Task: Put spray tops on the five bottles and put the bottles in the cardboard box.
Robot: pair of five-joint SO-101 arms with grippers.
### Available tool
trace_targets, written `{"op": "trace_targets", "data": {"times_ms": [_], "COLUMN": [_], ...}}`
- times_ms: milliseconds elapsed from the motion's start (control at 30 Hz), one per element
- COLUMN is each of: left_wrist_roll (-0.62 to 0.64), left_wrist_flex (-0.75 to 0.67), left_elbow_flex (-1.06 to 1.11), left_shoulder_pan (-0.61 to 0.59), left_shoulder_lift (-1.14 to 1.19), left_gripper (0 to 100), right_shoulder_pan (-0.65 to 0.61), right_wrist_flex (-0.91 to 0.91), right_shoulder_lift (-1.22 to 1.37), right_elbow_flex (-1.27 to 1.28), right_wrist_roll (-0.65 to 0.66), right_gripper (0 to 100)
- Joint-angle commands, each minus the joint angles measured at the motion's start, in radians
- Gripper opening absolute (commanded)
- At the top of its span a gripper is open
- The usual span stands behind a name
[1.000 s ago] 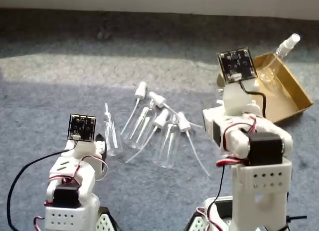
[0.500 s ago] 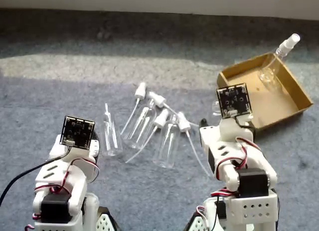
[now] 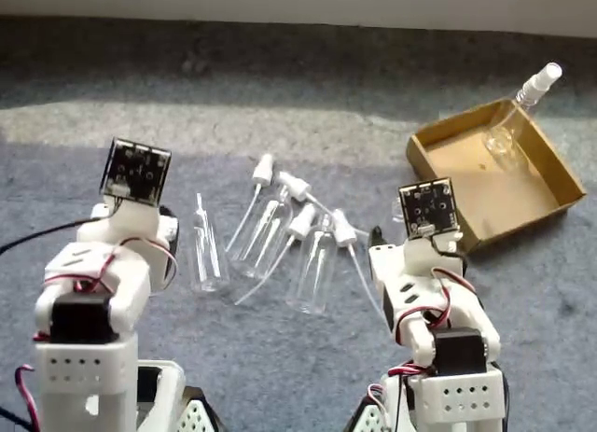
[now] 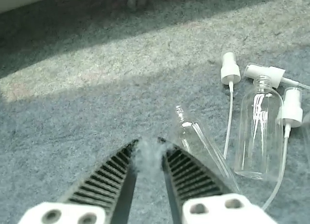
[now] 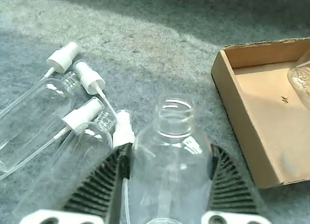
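My right gripper (image 5: 169, 185) is shut on a clear bottle (image 5: 170, 156) with an open neck and no top, held over the carpet between the loose bottles and the cardboard box (image 5: 252, 122). Two more clear bottles (image 5: 34, 112) (image 5: 72, 161) lie beside it among several white spray tops (image 5: 89, 76). In the box (image 3: 448, 166) one bottle with a spray top (image 3: 508, 133) leans on the far wall. My left gripper (image 4: 148, 145) hovers shut and empty near a slim clear bottle (image 4: 198, 137). Another bottle (image 4: 261, 127) and spray tops (image 4: 230, 71) lie beyond it.
Everything rests on grey-blue carpet (image 3: 280, 105), with a sunlit band across the middle. The loose bottles (image 3: 315, 269) and tops (image 3: 263, 168) cluster between the two arms. Bare carpet stretches behind the cluster and to the left.
My right arm has drawn back from the box and dropped lower near the bottle cluster. My left arm has risen and swung a little to the left.
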Motion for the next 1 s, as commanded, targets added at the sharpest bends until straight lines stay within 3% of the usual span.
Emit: {"op": "trace_targets", "data": {"times_ms": [0,200,567,800,967], "left_wrist_roll": [-0.009,-0.009,-0.008,-0.003,-0.002], "left_wrist_flex": [0.003,0.005,0.005,0.038,0.04], "left_elbow_flex": [-0.188,-0.331,-0.651,-0.9,-1.075], "left_shoulder_pan": [-0.001,0.05,0.124,0.127,0.154], "left_shoulder_lift": [0.22,0.469,0.952,1.231,1.415], "left_gripper": [1,1,1,18,23], "right_shoulder_pan": [0.013,0.015,0.015,0.015,0.015], "right_wrist_flex": [-0.067,-0.171,-0.275,-0.3,-0.3], "right_shoulder_lift": [-0.013,-0.013,-0.013,-0.013,-0.013], "right_elbow_flex": [0.022,0.105,0.209,0.231,0.231], "right_wrist_roll": [-0.021,-0.14,-0.137,-0.135,-0.135], "right_gripper": [14.2,14.2,14.2,14.2,14.2]}}
